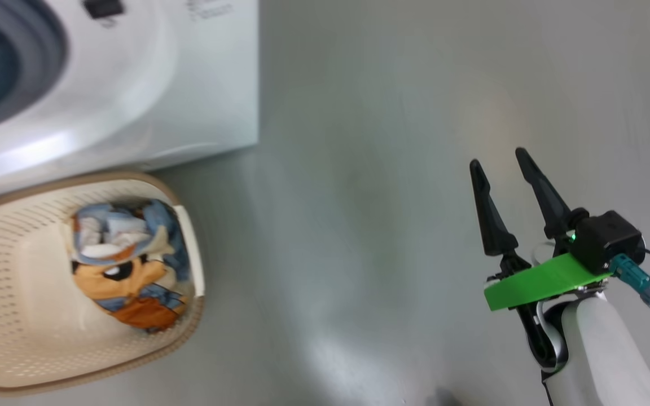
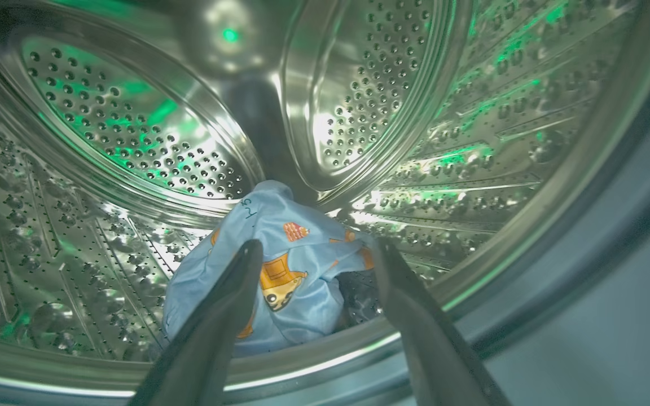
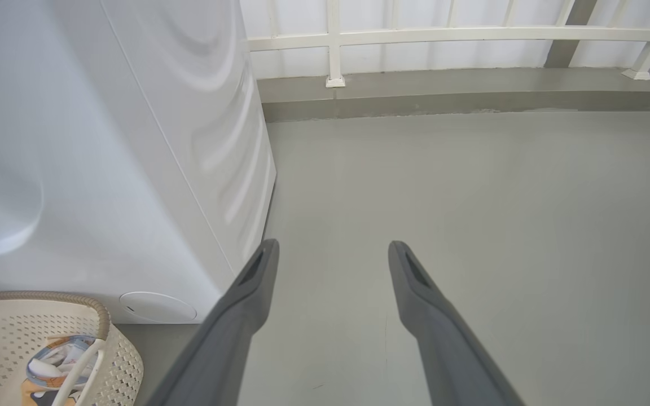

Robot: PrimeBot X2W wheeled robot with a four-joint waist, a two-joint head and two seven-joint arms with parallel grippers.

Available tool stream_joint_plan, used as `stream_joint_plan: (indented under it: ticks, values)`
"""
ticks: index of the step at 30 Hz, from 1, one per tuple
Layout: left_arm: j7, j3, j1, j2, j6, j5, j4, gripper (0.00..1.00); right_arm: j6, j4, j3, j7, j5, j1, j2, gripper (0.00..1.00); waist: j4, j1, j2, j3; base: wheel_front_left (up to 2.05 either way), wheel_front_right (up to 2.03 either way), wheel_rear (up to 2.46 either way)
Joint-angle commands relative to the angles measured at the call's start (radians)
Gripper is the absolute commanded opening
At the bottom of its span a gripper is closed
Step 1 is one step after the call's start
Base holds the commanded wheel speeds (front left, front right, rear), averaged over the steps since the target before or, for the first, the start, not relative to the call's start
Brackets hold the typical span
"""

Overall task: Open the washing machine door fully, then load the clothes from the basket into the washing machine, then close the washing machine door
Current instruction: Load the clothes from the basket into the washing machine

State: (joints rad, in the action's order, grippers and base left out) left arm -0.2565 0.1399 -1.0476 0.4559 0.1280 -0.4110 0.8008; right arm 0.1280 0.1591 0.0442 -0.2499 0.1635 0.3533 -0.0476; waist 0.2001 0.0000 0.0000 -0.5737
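well, at the far left the washing machine (image 1: 133, 84) is standing with its mouth uncovered, its grey-blue rubber ring (image 1: 48, 51) showing at the edge of the head view. inside it, the left gripper (image 2: 317, 246) is pointing into the perforated steel drum (image 2: 133, 141), with its two fingers spread wide and gripping nothing. a light blue garment with orange prints (image 2: 302, 316) is lying crumpled on the drum floor just beyond the fingertips.

just in front of the machine, at the near left, the cream basket (image 1: 9, 282) is sitting on the floor. the clothes not yet loaded (image 1: 127, 270) are bunching against its right wall, and the heap is running lengthwise from far to near.

moving right, bare grey floor (image 1: 359, 225) is stretching out. at the near right the right gripper (image 1: 498, 158) is hovering with fingers parted and nothing between them, well apart from the basket.

judging by this, loading is partway along. the heap is lying below the drum mouth and nearer than it, on the left arm's side. so the left gripper is looking like the closer tool, needing to back out and drop down onto the heap.
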Motion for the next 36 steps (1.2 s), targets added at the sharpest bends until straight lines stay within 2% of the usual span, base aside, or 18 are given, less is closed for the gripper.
stream_joint_plan:
  ticks: [1, 9, 18, 26, 36]
  values:
    - [-0.005, -0.019, 0.047, 0.039, 0.003, -0.004, -0.041, 1.00, 0.003, -0.013, 0.012, -0.012, -0.016, -0.032, -0.003, 1.00, -0.075, 0.0000, 0.0000, 0.089, 0.00, 0.00, 0.00]
    - [-0.005, -0.005, 0.265, -0.026, 0.003, 0.001, -0.168, 1.00, 0.003, 0.007, 0.004, -0.012, -0.042, -0.072, -0.003, 1.00, -0.150, 0.0000, 0.0000, 0.201, 0.00, 0.00, 0.00]
    - [-0.005, -0.048, 0.519, -0.103, -0.003, 0.034, -0.347, 1.00, 0.003, 0.024, -0.003, -0.012, -0.047, -0.125, -0.005, 1.00, -0.208, 0.0000, 0.0000, 0.308, 0.00, 0.00, 0.00]
    - [-0.005, -0.079, 0.716, -0.188, -0.015, 0.069, -0.467, 1.00, 0.003, 0.034, -0.018, -0.012, -0.042, -0.183, -0.008, 1.00, -0.247, 0.0000, 0.0000, 0.404, 0.00, 0.00, 0.00]
    - [-0.005, -0.118, 0.905, -0.272, -0.012, 0.100, -0.532, 1.00, 0.003, 0.016, -0.042, -0.012, -0.005, -0.259, -0.006, 1.00, -0.257, 0.0000, 0.0000, 0.523, 0.00, 0.00, 0.00]
